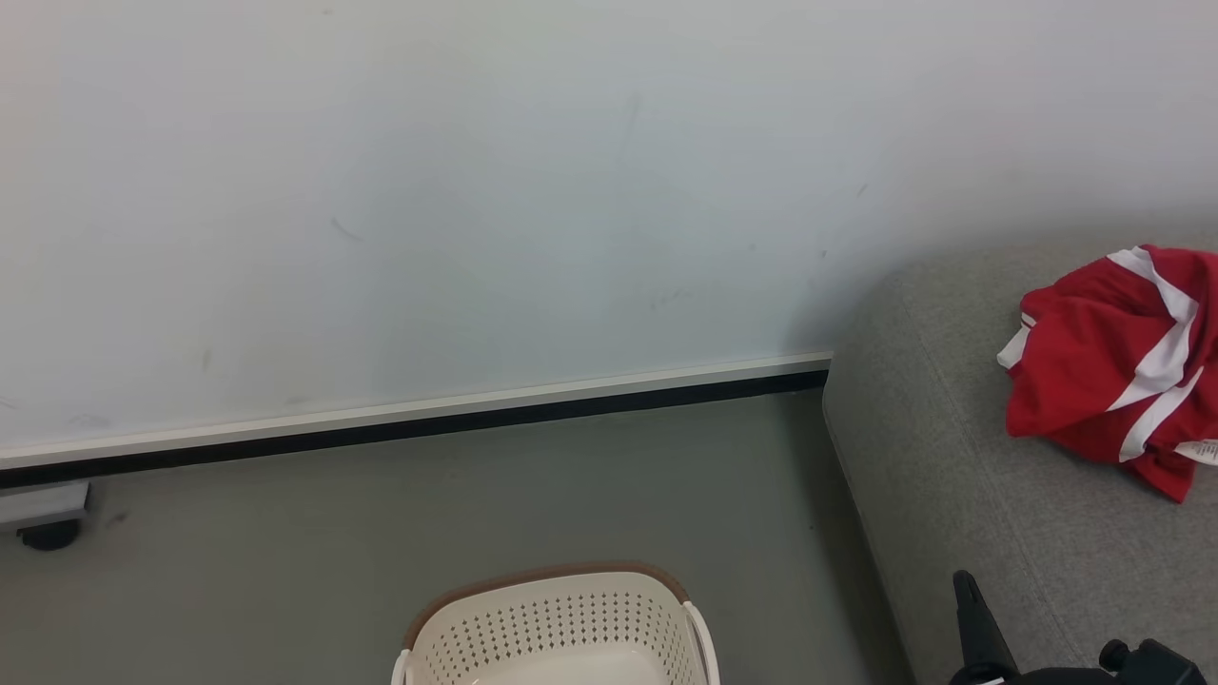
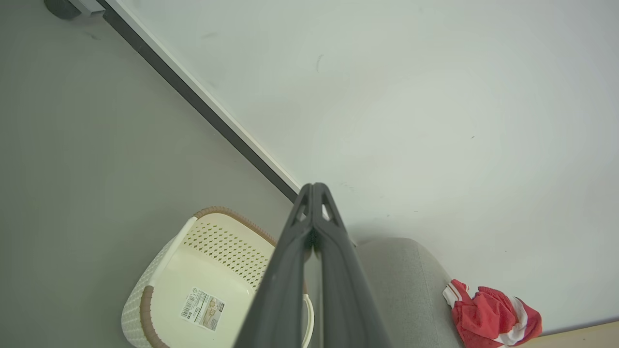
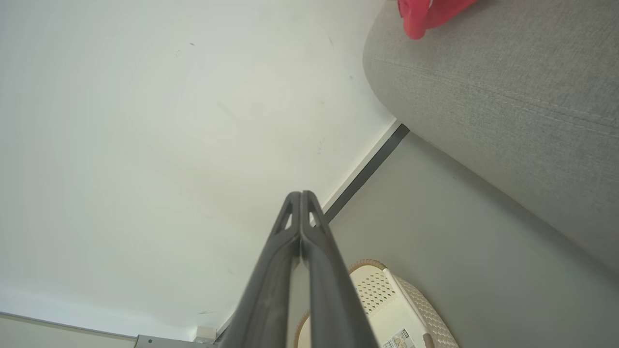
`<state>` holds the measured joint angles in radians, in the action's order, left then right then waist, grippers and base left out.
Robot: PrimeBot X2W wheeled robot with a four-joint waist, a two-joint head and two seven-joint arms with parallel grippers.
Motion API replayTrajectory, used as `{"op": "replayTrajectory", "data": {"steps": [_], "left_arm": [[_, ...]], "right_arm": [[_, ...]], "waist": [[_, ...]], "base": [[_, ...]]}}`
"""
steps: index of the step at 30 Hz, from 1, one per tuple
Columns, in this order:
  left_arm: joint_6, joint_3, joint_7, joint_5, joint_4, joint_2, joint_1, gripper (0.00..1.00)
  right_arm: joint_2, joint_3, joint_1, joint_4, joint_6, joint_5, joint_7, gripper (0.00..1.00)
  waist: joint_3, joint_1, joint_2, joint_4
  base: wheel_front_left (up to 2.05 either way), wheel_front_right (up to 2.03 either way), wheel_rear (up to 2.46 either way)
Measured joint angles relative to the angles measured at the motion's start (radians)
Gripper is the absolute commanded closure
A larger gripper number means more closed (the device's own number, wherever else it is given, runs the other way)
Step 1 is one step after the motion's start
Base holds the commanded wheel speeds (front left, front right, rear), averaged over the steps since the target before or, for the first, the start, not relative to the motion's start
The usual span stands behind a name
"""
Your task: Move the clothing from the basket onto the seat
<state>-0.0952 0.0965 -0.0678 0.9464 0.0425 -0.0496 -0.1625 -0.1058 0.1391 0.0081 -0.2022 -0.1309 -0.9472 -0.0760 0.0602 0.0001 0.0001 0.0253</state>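
While our left gripper (image 2: 313, 186) and right gripper (image 3: 301, 193) are clenched empty, clothing (image 1: 1109, 371) lies on the seat (image 1: 937, 457), basket (image 1: 561, 618) beside it.

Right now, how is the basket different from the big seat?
The basket is hard cream plastic full of little holes; the seat is soft grey woven fabric. The basket is much smaller than the seat. The basket's visible bottom holds just a label, while the seat carries the red clothing. Both stand on the grey floor by the white wall.
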Motion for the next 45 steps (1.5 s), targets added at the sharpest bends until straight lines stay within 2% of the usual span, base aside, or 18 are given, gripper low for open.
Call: {"op": "replayTrajectory", "data": {"steps": [25,45], "left_arm": [[-0.010,0.018,0.065,0.271,0.023,0.000,0.045,1.00],[-0.020,0.027,0.105,0.444,0.038,0.000,0.081,1.00]], "right_arm": [[0.016,-0.077,-0.025,0.001,0.000,-0.279,0.077,1.00],[0.026,-0.126,-0.042,0.002,0.000,-0.448,0.128,1.00]], "waist": [[-0.021,0.0000,0.0000,-0.008],[-0.037,0.0000,0.0000,-0.015]], "base": [[0.00,0.00,0.00],[0.00,0.00,0.00]]}}
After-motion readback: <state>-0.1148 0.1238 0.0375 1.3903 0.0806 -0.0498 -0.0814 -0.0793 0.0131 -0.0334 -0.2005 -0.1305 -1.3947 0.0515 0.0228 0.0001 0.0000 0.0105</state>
